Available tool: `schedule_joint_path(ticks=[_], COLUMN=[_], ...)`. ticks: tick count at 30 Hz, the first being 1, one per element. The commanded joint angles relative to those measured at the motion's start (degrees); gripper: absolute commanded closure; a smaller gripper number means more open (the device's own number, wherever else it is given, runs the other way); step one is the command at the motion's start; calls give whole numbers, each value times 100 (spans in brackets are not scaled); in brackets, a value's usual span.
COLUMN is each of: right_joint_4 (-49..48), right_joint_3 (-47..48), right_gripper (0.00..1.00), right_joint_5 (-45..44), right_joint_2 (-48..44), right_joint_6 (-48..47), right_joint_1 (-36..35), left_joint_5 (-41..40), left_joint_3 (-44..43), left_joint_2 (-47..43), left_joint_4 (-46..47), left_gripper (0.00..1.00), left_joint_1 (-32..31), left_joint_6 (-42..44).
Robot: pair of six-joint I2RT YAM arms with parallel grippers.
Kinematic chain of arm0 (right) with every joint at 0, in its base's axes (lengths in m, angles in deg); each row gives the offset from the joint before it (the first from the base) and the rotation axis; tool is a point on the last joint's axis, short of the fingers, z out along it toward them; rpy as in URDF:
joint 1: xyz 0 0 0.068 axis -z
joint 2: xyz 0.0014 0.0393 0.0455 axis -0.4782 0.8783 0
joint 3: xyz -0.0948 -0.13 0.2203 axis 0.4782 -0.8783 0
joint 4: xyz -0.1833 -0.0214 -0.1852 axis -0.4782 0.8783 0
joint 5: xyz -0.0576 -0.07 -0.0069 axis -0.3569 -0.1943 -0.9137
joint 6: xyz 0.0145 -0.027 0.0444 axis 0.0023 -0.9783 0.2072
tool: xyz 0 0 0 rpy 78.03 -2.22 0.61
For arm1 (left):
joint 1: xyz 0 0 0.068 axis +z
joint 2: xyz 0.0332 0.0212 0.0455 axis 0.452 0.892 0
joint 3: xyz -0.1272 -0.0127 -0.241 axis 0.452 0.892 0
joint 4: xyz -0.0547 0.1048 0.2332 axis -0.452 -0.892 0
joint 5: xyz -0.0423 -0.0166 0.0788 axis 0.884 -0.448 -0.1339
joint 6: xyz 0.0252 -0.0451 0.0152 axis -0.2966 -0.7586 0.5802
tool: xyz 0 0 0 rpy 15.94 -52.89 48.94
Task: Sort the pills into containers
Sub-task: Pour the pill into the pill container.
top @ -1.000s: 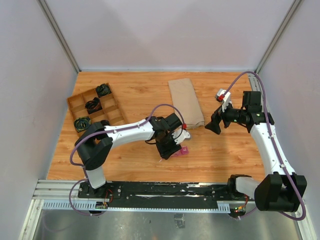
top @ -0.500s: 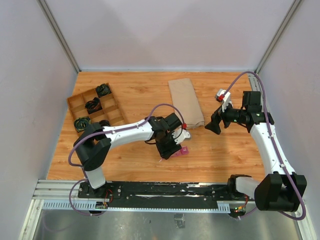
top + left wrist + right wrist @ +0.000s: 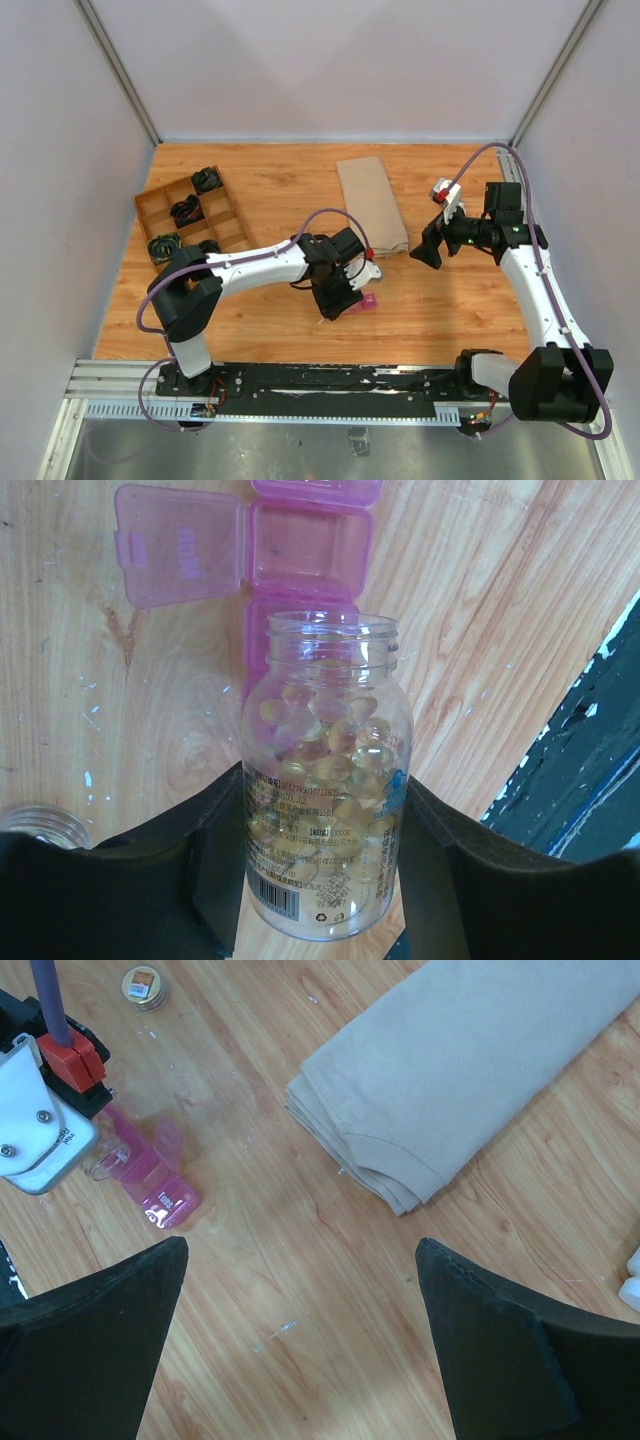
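Our left pincer (image 3: 322,780) is clamped on a clear round plastic bottle (image 3: 325,880). One black finger presses each side of its labelled belly, which leaves the uncapped neck free for pouring. Inside it, the yellow translucent softgel pills (image 3: 322,750) reach from the belly up toward the mouth. Directly ahead of the fingertips lies the narrow translucent magenta-pink plastic strip of square compartments (image 3: 308,545). One lid (image 3: 180,545) is folded open to the pincer's left, and the bottle's rim hides part of the compartment nearest us. We judge the mouth is being aimed at an open cell, held low over the wooden tabletop (image 3: 480,630) so that pills drop rather than bounce. The risk is several slipping out at once. Well off to that pincer's right, our right pincer (image 3: 300,1245) hovers with its jaws wide apart and nothing between them. Ahead of it lies a folded beige cloth (image 3: 450,1070), and we take this arm to be parked clear of the pour.
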Motion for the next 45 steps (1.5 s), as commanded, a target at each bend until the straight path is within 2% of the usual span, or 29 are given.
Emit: schedule_joint_path(ticks=[1, 4, 10, 18, 20, 27, 33, 35, 37, 40, 42, 43, 45], right_joint_4=[55, 69, 57, 68, 54, 56, 58, 38, 62, 35, 37, 53, 29], right_joint_3=[122, 145, 130, 151, 132, 149, 140, 138, 151, 132, 139, 150, 135], right_gripper=[1, 1, 1, 1, 1, 1, 1, 1, 1, 1, 1, 1, 1], right_joint_5=[81, 89, 55, 49, 45, 38, 29, 40, 45, 28, 33, 29, 21], right_joint_2=[19, 44, 46, 63, 60, 45, 31, 34, 54, 29, 44, 45, 33], right_joint_6=[33, 29, 34, 43, 43, 52, 55, 65, 62, 71, 76, 72, 76], right_joint_1=[101, 101, 109, 118, 126, 127, 136, 136, 136, 143, 143, 144, 145], left_joint_5=[80, 101, 263, -125, 28, -182, 31, 51, -80, -111, -281, -226, -196], left_joint_3=[-217, 19, -124, -39, -126, -235, -416, -297, -301, -441, -259, -412, -597], left_joint_2=[-32, -142, -136, -96, -103, -118, -37, -172, -71, -31, 3, 139, 49], left_joint_4=[-137, -2, -61, -139, -165, -201, -391, -131, -286, -390, -239, -492, -459], left_gripper=[100, 100, 100, 100, 100, 100, 100, 100, 100, 100, 100, 100, 100], left_joint_1=[-98, 140, -45, -38, -153, -105, -135, -290, -15, -316, -152, -106, -412], left_joint_6=[19, 23, 20, 2, 47, 79, 26, 105, 20, 48, 66, 29, 62])
